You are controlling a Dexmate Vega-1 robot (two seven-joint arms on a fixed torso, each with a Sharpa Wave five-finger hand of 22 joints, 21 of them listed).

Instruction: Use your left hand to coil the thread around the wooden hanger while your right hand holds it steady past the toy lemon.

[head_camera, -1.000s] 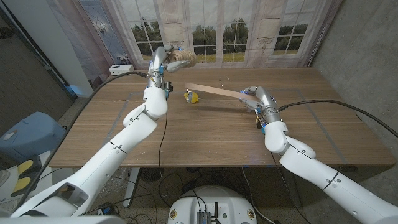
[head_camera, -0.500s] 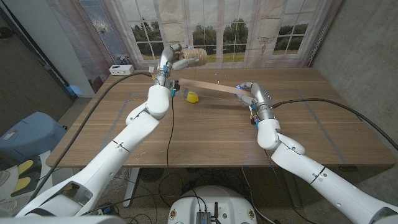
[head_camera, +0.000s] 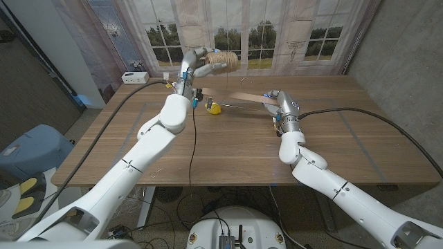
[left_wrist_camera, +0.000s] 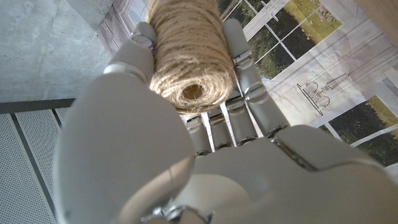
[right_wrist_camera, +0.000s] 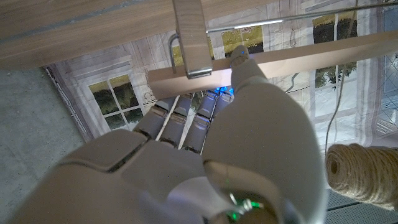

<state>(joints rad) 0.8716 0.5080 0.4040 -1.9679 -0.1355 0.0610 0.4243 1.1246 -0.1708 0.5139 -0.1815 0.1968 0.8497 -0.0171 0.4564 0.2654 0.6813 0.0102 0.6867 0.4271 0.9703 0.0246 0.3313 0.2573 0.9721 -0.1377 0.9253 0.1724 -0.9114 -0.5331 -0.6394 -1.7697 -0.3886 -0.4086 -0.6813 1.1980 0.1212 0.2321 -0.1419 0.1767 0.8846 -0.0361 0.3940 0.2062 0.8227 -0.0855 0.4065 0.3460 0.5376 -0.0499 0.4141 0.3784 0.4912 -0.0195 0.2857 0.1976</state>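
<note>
My left hand [head_camera: 196,66] is raised above the table's far edge and grips a spool of tan thread [head_camera: 223,61]; the left wrist view shows the spool [left_wrist_camera: 189,56] between the fingers [left_wrist_camera: 245,68] and the thumb. My right hand [head_camera: 278,105] holds one end of the wooden hanger [head_camera: 246,98], which reaches toward the left hand above the table. The yellow toy lemon [head_camera: 214,108] lies on the table under the hanger's free end. In the right wrist view the hanger bar [right_wrist_camera: 292,59] with its metal clip [right_wrist_camera: 193,43] crosses my right hand [right_wrist_camera: 205,149], and the spool [right_wrist_camera: 357,171] is beyond it.
A small white box [head_camera: 135,77] sits at the back left of the wooden table [head_camera: 208,159]. A curtain printed with windows hangs close behind the table. Black cables run along both arms over the tabletop.
My left hand has lifted the spool and carried it to the right. My right hand has drawn in toward the table's middle and moved the hanger, whose free end is now over the lemon.
</note>
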